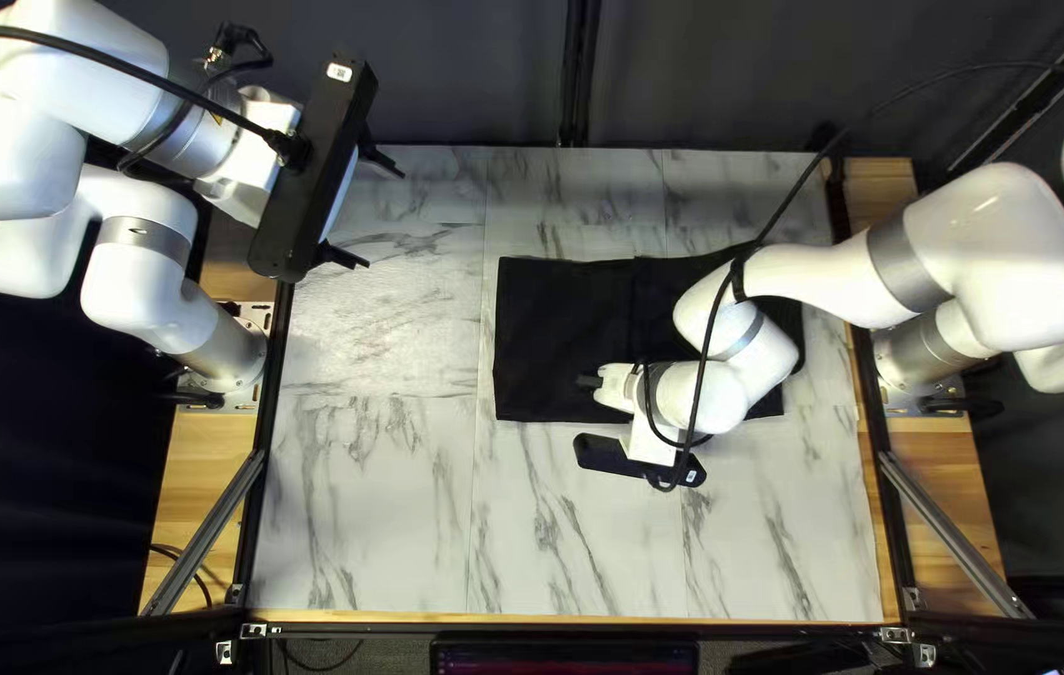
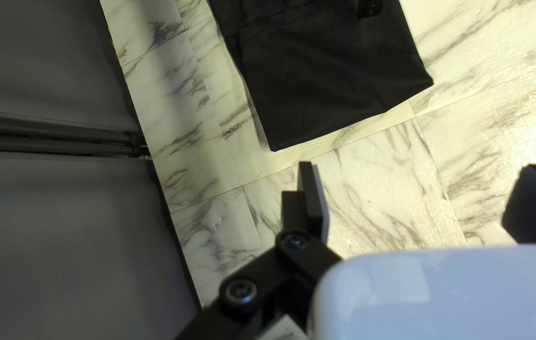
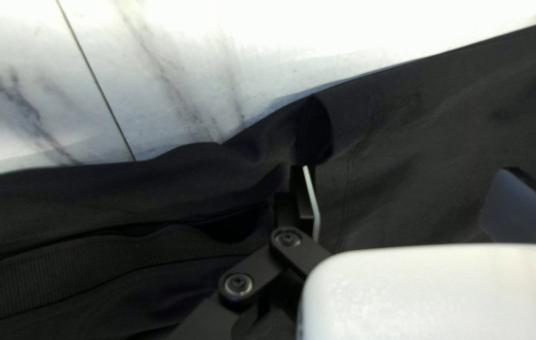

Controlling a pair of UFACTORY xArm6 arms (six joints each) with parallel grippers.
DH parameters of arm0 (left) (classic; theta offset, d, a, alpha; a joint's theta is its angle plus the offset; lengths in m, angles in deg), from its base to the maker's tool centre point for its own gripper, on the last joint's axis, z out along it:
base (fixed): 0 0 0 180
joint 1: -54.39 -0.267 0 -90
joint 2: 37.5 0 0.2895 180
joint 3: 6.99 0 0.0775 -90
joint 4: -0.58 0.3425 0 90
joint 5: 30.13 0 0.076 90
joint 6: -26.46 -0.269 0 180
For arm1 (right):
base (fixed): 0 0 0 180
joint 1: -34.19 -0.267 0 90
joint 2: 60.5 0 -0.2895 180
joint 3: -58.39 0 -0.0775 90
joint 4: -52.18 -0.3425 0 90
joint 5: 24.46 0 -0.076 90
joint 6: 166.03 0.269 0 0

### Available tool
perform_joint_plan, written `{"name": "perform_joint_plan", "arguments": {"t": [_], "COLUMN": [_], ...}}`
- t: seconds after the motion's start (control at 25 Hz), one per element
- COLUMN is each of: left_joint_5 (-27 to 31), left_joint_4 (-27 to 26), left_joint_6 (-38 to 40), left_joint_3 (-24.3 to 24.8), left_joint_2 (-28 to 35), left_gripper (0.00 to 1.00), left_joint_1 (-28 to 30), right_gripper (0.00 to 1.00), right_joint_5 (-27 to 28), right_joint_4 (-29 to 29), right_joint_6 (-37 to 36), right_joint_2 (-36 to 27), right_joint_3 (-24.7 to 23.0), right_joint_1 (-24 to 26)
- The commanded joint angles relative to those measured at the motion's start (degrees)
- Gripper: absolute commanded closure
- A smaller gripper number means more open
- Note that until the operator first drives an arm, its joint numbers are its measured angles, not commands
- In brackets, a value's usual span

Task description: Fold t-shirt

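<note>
One risk: left pincer point(image 2: 420, 166) and right pincer point(image 3: 404, 169) stand spread; shallow closure at the t-shirt point(image 1: 557, 313), three o'clock in top left view, may slip.

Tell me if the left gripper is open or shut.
The left gripper is open: its fingers stand wide apart, holding nothing between them.

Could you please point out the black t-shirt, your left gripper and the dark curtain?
Black t-shirt point(image 1: 563, 325), top left view, on its flat cloth.
Left gripper point(image 2: 420, 168), left wrist view, midway between its open fingertips.
Dark curtain point(image 1: 463, 75), top left view, its hanging fabric.
</note>
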Motion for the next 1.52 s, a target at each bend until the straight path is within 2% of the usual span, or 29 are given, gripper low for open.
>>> {"name": "perform_joint_plan", "arguments": {"t": [0.04,0.56,1.52], "left_joint_5": [0.0,0.0,0.0], "left_joint_4": [0.0,0.0,0.0], "left_joint_6": [0.0,0.0,0.0], "left_joint_3": [0.0,0.0,0.0], "left_joint_2": [0.0,0.0,0.0], "left_gripper": [0.00,0.00,0.00], "left_joint_1": [0.0,0.0,0.0], "right_gripper": [1.00,1.00,1.00], "right_joint_5": [0.6,4.5,10.1], "right_joint_4": [-0.8,-3.2,-7.6], "right_joint_6": [-0.2,1.0,-0.5], "right_joint_2": [-0.2,-3.4,-6.5], "right_joint_3": [0.1,-1.4,-1.9], "right_joint_1": [-0.6,-4.2,-6.7]}}
